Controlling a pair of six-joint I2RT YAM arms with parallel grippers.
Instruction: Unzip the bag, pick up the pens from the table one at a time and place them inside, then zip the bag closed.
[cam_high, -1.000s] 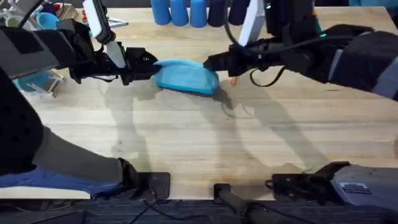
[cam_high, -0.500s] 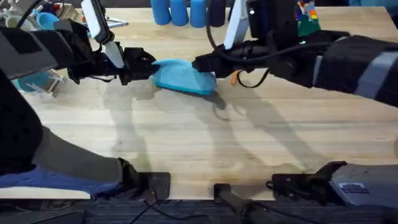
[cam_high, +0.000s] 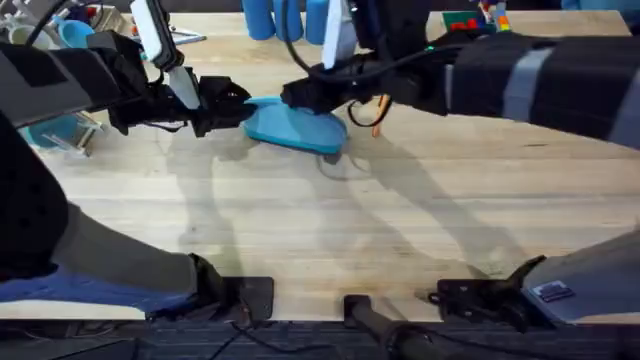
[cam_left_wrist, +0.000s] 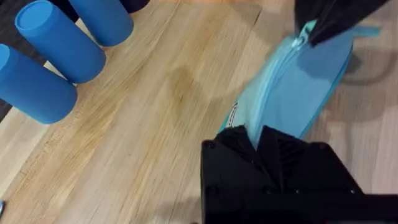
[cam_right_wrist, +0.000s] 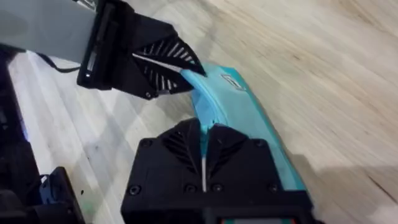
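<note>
At the far left of the overhead view the left arm reaches in from the side, and its left claw (cam_high: 238, 103) is pressed together on the left end of the bag (cam_high: 295, 125), pinching the fabric there; the left wrist view shows the same grip, the black fingers (cam_left_wrist: 261, 146) closed on the bag's (cam_left_wrist: 292, 93) near end with the zipper line running away from them. The light blue bag lies on the worktop (cam_high: 330, 220), in the far half, a little left of centre, lengthwise from left to right. Just beyond it, at the far edge, stand several blue cups (cam_high: 285, 18), which the left wrist view shows as upright blue cylinders (cam_left_wrist: 59, 40) apart from the bag. The right arm reaches across from the right, and its right claw (cam_high: 300, 95) sits over the bag's upper edge, fingers brought together on the zipper line; in the right wrist view these fingers (cam_right_wrist: 205, 146) are closed on the bag's (cam_right_wrist: 249, 121) seam, though the pull itself cannot be made out, with the left claw (cam_right_wrist: 177, 70) gripping the far end. Right of the bag, an orange pen (cam_high: 379, 112) shows just beside the right arm, partly hidden.
</note>
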